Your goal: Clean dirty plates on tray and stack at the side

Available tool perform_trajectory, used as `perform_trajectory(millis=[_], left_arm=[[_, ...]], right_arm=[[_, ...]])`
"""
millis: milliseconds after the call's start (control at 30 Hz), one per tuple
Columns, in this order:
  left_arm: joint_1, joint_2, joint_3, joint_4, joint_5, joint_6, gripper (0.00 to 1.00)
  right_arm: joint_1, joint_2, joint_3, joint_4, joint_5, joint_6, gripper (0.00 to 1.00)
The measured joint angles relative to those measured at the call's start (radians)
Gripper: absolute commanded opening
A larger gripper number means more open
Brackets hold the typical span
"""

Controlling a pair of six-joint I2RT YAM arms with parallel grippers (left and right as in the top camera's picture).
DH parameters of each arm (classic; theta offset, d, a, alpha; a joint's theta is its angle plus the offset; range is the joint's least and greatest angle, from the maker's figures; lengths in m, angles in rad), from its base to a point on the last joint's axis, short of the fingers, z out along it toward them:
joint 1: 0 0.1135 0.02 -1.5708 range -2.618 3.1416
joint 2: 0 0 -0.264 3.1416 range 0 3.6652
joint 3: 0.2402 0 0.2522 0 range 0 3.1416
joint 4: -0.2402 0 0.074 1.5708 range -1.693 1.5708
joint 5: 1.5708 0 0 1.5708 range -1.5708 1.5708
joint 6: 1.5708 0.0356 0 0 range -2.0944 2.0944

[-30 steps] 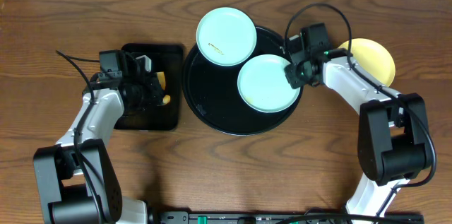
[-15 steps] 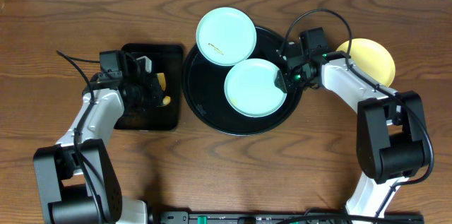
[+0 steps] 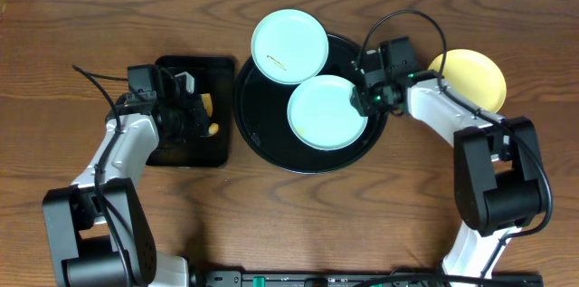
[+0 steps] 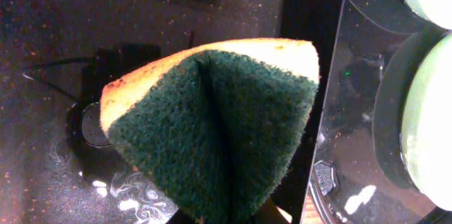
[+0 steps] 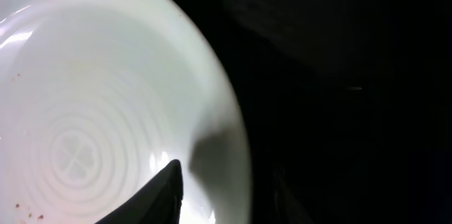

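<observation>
The large round black tray [image 3: 262,129] sits at mid-table. One mint-blue plate [image 3: 324,113] lies on it; a second mint-blue plate [image 3: 289,44] with a brown smear overlaps its far-left rim. The pale yellow plate [image 3: 479,74] lies on the table to the right, partly under my right arm. My right gripper [image 3: 362,97] straddles the near plate's right rim, jaws apart; in the right wrist view [image 5: 229,181] one finger [image 5: 159,192] hovers over the plate [image 5: 85,111]. My left gripper [image 3: 192,115] is shut on a folded yellow-and-green sponge [image 4: 212,125].
A smaller rectangular black tray [image 3: 194,153] lies left of the round tray, under my left gripper and wet in the left wrist view [image 4: 56,54]. The round tray's rim [image 4: 339,153] and a mint plate edge [image 4: 431,125] show to its right.
The right gripper dragged the near mint plate leftward across the tray, then shifted slightly while the plate stayed still. The left arm has not moved.
</observation>
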Motion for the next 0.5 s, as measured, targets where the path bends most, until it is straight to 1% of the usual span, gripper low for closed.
perform_trajectory(millis=[67,133,167,300,500], left_arm=[[0.0,0.0,0.0,0.0,0.0,0.0,0.08],[0.0,0.0,0.0,0.0,0.0,0.0,0.08],[0.0,0.0,0.0,0.0,0.0,0.0,0.08],[0.0,0.0,0.0,0.0,0.0,0.0,0.08],[0.0,0.0,0.0,0.0,0.0,0.0,0.08]], right_arm=[[0.007,-0.002,-0.014,0.034,0.003,-0.002,0.27],[0.013,-0.003,-0.025,0.058,0.012,-0.002,0.09],[0.015,-0.003,-0.029,0.066,0.014,-0.004,0.01],[0.014,-0.008,-0.028,0.065,0.009,0.008,0.01],[0.015,-0.045,-0.022,0.005,0.011,0.033,0.01]])
